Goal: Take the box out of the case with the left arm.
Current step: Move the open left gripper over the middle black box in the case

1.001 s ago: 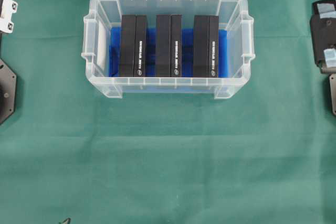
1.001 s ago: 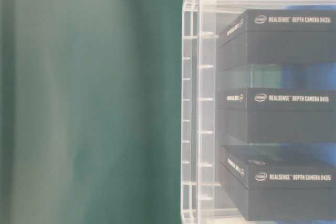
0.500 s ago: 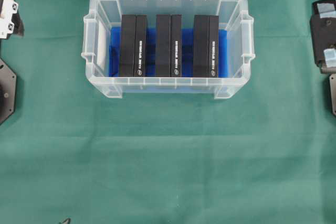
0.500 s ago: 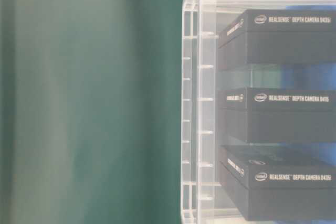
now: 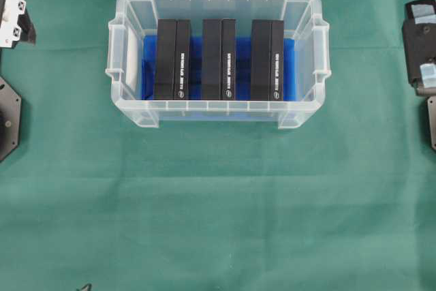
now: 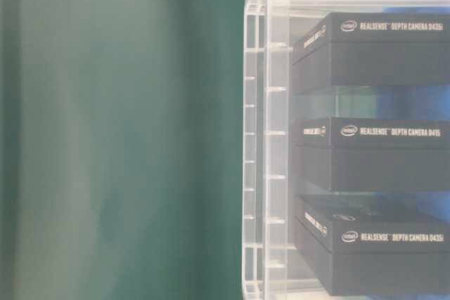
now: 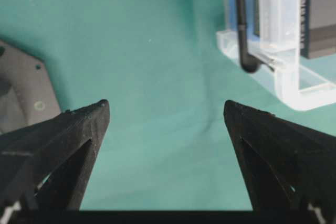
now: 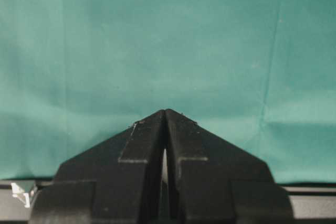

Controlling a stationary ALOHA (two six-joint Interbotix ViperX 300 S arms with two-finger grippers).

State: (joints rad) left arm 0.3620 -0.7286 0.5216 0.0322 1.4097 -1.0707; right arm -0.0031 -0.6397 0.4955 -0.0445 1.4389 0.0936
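Three black boxes (image 5: 219, 59) upright in clear case (image 5: 129, 110), long axes near-to-far, gaps between, left claw (image 7: 165, 111) spread wide over cloth (image 5: 218, 202), right claw (image 8: 165, 113) pressed together.

The right gripper (image 8: 165, 113) has its two black fingers (image 8: 140, 145) pressed together, tips meeting, above a green cloth (image 8: 157, 40) with what seem faint creases.

Overhead looks straight down; table-level view shares the case (image 5: 218, 56) close up
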